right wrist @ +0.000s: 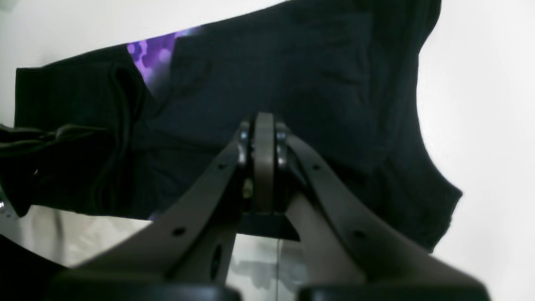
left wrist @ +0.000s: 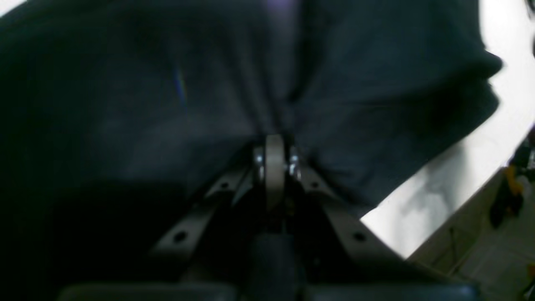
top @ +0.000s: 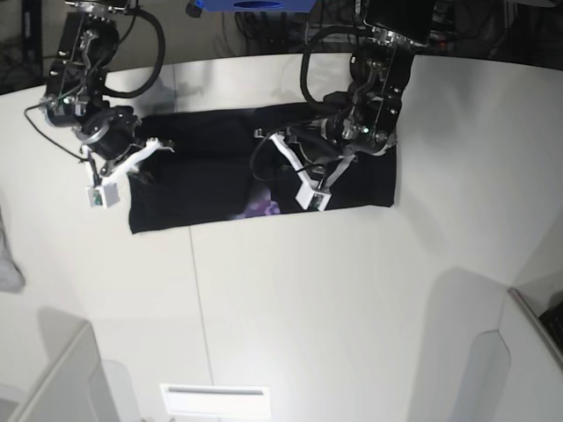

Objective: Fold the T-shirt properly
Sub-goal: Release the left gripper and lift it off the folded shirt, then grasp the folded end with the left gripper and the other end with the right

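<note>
Left gripper point(left wrist: 274, 144) clamped on a bunched fold of the T-shirt point(top: 211, 167), right gripper point(right wrist: 264, 119) closed above the black cloth, holding nothing, shirt spread across the upper middle of the white table point(top: 352, 299), purple print point(top: 262, 207) exposed.

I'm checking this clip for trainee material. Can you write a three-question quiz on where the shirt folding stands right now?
1. True or false: both grippers are shut.
2. What colour print shows through the black T-shirt in the base view? A) green B) purple C) red
3. Which gripper pinches bunched cloth, going by the wrist views?

Key
1. True: the left gripper and the right gripper both have their jaws together.
2. B: a purple patch sits near the shirt's front edge.
3. The left gripper; folds radiate from its tips. The right gripper holds no cloth.
</note>
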You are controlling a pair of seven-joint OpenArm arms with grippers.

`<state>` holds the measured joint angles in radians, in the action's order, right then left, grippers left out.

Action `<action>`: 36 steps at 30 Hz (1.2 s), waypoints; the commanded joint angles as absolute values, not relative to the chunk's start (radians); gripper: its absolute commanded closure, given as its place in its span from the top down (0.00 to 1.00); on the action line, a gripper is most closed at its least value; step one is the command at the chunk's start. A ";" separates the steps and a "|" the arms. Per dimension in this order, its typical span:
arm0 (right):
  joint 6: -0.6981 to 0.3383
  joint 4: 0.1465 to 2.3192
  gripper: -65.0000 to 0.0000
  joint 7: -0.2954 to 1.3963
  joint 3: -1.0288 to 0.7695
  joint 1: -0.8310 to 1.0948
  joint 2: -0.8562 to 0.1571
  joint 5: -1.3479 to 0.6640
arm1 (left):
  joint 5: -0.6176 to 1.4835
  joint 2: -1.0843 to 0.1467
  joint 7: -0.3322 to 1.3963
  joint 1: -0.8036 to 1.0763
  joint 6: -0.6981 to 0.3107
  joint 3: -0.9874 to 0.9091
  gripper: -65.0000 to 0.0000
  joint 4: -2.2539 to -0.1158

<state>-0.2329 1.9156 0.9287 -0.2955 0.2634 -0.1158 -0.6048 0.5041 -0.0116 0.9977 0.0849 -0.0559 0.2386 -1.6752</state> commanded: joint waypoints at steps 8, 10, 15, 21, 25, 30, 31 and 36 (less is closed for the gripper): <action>-0.239 1.933 0.00 0.911 -0.300 0.255 -0.128 -0.619 | 0.519 0.008 0.986 0.074 -0.065 0.239 0.00 -1.719; -0.239 1.933 0.00 0.911 -0.303 0.251 -0.133 -0.619 | 0.519 0.004 0.986 0.088 -0.065 0.217 0.00 -1.796; -0.242 1.931 0.00 1.033 -0.383 0.194 -0.134 -0.621 | 0.521 -0.094 0.986 0.225 -0.081 -0.030 0.00 -1.980; -0.243 1.931 0.55 1.224 -0.440 0.082 -0.133 -0.621 | 0.595 -0.189 0.983 0.354 -0.348 -0.395 0.00 -1.957; -0.243 1.883 0.75 1.290 -0.441 0.025 -0.133 -0.621 | 0.595 -0.191 0.983 0.397 -0.486 -0.615 0.00 -1.956; -0.243 1.725 0.75 1.288 -0.441 -0.031 -0.134 -0.618 | 0.573 -0.193 0.983 0.415 -0.573 -0.711 0.00 -1.896; -0.243 1.693 0.75 1.287 -0.441 -0.041 -0.140 -0.618 | 0.538 -0.193 0.975 0.415 -0.587 -0.713 0.00 -1.882; -0.243 1.584 0.75 1.283 -0.441 -0.079 -0.168 -0.618 | 0.363 -0.186 0.806 0.426 -0.698 -0.711 0.00 -1.771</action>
<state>-0.2440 1.5703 1.2942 -0.4389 -0.0593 -0.1558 -0.6014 0.3588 -0.1745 0.8154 0.4206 -0.6899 -0.7063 -1.7607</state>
